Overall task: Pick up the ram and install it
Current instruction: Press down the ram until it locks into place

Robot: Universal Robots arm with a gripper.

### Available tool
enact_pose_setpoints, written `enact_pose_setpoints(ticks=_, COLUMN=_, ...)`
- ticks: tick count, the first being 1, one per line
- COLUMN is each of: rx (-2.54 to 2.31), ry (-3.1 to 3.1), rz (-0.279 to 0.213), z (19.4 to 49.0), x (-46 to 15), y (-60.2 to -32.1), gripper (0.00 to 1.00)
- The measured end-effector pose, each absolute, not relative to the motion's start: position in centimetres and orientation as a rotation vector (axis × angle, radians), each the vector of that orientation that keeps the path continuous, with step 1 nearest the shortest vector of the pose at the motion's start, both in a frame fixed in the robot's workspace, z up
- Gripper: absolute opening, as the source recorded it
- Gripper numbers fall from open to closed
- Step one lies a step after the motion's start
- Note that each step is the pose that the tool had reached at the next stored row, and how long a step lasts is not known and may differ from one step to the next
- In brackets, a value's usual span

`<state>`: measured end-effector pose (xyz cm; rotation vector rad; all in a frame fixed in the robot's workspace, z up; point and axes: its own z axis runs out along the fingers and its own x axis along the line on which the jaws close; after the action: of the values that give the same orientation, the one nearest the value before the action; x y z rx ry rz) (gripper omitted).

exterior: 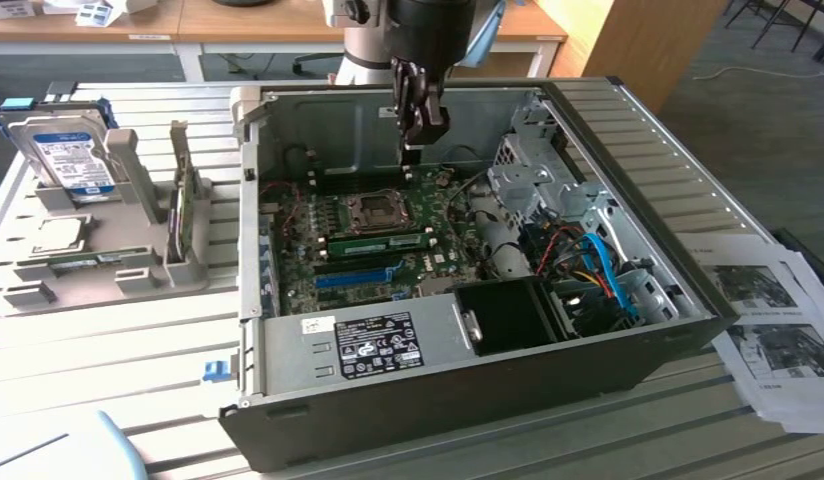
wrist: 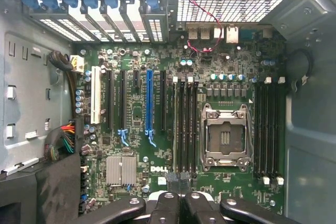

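The ram [exterior: 385,243] is a long green stick seated across the motherboard [exterior: 446,262] inside the open computer case [exterior: 439,390], between the CPU socket [exterior: 376,210] and the bright blue slot [exterior: 352,277]. My gripper [exterior: 415,145] hangs above the far part of the board, apart from the ram, fingers shut with nothing visible between them. In the wrist view the gripper [wrist: 180,183] points straight down at the board, its tips over one end of the black memory slots [wrist: 185,129] beside the CPU socket [wrist: 226,136]. The blue slot [wrist: 149,106] lies a little further off.
The case walls [exterior: 652,160] ring the board closely. A metal drive cage [exterior: 546,170], coloured cables [exterior: 592,265] and a black shroud [exterior: 512,315] crowd the exterior view's right. Outside stands a grey holder [exterior: 132,270] with a hard drive [exterior: 68,150], and printed papers [exterior: 772,320].
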<state>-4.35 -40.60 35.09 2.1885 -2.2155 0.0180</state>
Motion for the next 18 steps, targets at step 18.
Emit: enact_pose_setpoints(ticks=18, rx=2.188, ry=-2.215, rz=0.018, z=35.09, x=-3.78, y=-40.6, gripper=0.09)
